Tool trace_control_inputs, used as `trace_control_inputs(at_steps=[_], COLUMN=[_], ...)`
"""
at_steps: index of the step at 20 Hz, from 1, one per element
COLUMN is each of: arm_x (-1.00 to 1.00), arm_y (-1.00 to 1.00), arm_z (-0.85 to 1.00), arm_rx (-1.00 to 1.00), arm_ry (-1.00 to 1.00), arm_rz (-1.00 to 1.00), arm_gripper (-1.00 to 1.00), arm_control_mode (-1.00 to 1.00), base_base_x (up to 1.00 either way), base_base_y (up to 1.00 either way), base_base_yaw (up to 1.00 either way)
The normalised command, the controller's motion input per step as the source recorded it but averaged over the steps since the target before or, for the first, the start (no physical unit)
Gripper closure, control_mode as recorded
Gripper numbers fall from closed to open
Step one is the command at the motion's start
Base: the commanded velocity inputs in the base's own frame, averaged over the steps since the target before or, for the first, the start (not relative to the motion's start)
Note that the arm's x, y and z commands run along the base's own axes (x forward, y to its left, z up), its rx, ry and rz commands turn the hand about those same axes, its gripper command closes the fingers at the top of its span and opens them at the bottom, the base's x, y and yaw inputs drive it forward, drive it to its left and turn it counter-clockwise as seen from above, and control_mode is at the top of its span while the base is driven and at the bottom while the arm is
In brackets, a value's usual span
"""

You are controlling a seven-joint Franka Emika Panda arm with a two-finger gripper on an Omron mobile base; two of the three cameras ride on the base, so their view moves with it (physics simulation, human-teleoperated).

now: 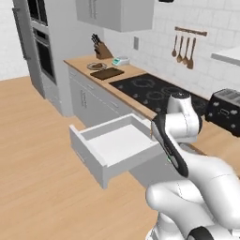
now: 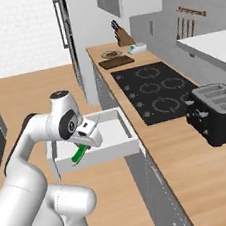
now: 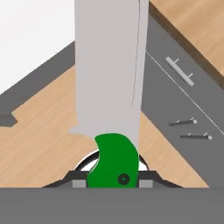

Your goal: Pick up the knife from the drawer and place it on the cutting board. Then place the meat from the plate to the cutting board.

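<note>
Holding the small green-handled, grey-bladed knife by its handle, hand clamped tight; light, stiff, probably slippery; handle grip suits.

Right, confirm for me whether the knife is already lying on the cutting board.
No. The knife hangs by its green handle from the shut tool over the open drawer, far from the cutting board.

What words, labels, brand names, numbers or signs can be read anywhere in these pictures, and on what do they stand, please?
None: no readable text anywhere.
The toaster front has small pale marks, too blurred to read.
The knife, drawer and cooktop carry no lettering.
</note>
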Motion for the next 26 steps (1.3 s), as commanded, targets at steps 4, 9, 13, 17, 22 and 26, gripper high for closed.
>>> trace_control_inputs(at_steps=[4,9,13,17,22,26], arm_x=[0.0,0.0,0.0,0.0,0.0,0.0], arm_y=[0.0,0.0,0.0,0.0,0.0,0.0], arm_z=[0.0,0.0,0.0,0.0,0.0,0.0], arm_rx=[0.0,0.0,0.0,0.0,0.0,0.0], arm_ry=[0.0,0.0,0.0,0.0,0.0,0.0], arm_rz=[0.0,0.0,0.0,0.0,0.0,0.0], arm_gripper=[1.0,1.0,1.0,1.0,1.0,1.0], arm_control_mode=[1.0,1.0,1.0,1.0,1.0,1.0], base_base_x=[-0.15,-0.01,0.0,0.09,0.54,0.75], base_base_y=[1.0,0.8,0.5,0.16,0.03,0.06], base_base_yaw=[0.21,0.41,0.49,0.44,0.2,0.01])
